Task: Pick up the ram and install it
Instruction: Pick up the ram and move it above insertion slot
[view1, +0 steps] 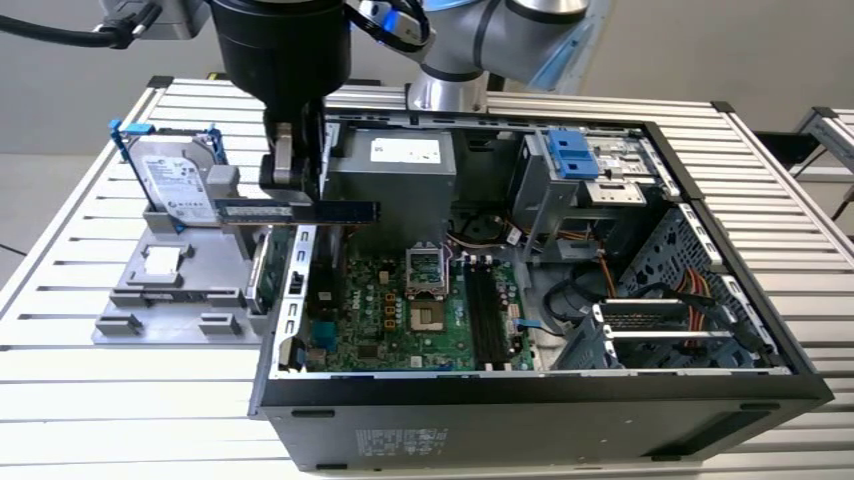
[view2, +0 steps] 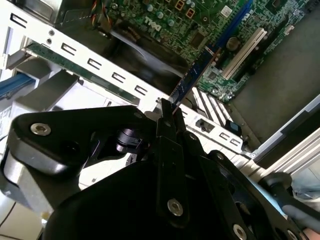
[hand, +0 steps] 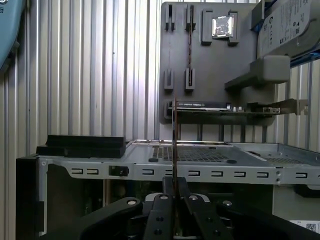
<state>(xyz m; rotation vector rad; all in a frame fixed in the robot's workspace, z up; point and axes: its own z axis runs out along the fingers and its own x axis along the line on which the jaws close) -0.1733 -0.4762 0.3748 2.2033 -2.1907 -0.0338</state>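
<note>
The ram (view1: 300, 211) hangs level in the air in the exterior view, pinched near its middle by the gripper (view1: 284, 188), whose fingers are clamped on its top edge. It sits over the exterior view's left wall of the open computer case (view1: 534, 395), between the grey holder (view1: 160, 300) with the hard drive (view1: 174, 180) and the motherboard (view1: 387, 310).

In the second wrist view the ram (view2: 192, 75) shows edge-on, running out from the closed gripper (view2: 167, 112) above the motherboard (view2: 200, 25) and the case's slotted rail (view2: 100, 67).

In the first wrist view the ram (hand: 174, 140) is a thin line rising from the gripper (hand: 174, 189), with the slotted rail (hand: 225, 173), the expansion card (hand: 215, 106) and the grey holder (hand: 210, 65) beyond it.
</note>
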